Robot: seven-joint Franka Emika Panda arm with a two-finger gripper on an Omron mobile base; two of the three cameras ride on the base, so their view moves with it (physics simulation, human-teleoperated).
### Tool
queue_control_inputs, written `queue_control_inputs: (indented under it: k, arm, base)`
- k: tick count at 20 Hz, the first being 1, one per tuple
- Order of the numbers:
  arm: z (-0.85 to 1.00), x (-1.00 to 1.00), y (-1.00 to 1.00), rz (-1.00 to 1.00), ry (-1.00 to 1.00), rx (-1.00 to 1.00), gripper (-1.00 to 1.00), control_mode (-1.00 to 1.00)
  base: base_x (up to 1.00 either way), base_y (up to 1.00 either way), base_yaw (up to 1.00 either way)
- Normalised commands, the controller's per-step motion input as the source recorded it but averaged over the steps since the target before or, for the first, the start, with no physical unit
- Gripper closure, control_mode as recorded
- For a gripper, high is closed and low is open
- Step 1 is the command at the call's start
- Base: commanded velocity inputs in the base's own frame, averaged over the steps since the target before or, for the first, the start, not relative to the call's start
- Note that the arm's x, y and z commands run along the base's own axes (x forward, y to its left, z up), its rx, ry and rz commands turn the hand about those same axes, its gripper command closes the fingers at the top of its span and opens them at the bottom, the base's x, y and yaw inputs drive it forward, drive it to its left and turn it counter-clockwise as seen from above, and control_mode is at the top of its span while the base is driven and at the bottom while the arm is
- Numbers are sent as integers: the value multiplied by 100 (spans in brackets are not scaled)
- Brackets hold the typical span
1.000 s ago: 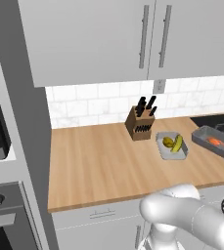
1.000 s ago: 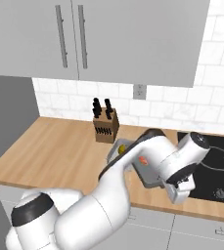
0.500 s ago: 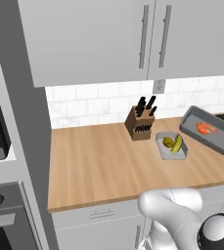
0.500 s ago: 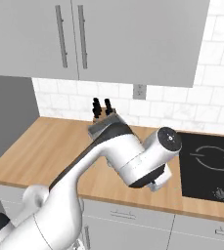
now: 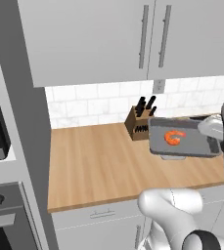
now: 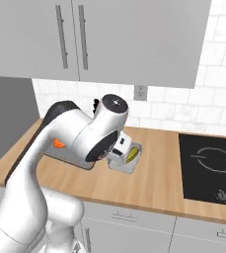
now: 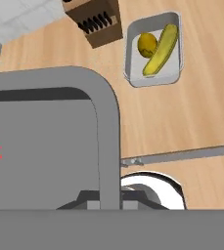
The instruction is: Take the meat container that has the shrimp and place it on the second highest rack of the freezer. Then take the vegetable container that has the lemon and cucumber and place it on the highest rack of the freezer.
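While the arm holds it up above the desk (image 5: 94, 166), the meat tray (image 5: 184, 138) hangs tilted in the air in front of the knife block (image 5: 139, 124), the shrimp (image 5: 174, 137) lying inside it. Its rim is clamped in the pincer (image 7: 108, 202), fingers closed on the tray's edge. On the desk below sits the vegetable tray (image 7: 155, 50), with the lemon (image 7: 147, 45) touching the cucumber (image 7: 160, 49).

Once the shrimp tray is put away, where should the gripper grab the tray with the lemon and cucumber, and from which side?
Grip the vegetable container by its raised rim, coming straight down from above. It sits flat on the counter, so the thin rim suits the two fingers. Pick a short end: the lemon and cucumber lie lengthwise, and the knife block stands near one long side.
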Motion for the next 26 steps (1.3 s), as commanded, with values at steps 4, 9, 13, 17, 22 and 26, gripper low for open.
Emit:
queue_control_inputs:
  k: [4,9,13,17,22,26]
  arm:
    - [65,0,80,28,0,-19,100,-100]
    - [20,-12,61,4,-2,-12,100,-100]
    - [0,-39,36,0,-5,-2,100,-100]
    - [0,-22,2,0,0,1,100,-100]
    - [0,0,0,0,0,0,100,-100]
    - [0,0,0,0,0,0,100,100]
  base:
    - [0,0,0]
    - [0,0,0]
    - [0,0,0]
    - [0,0,0]
    - [0,0,0]
    - [-33,0,0]
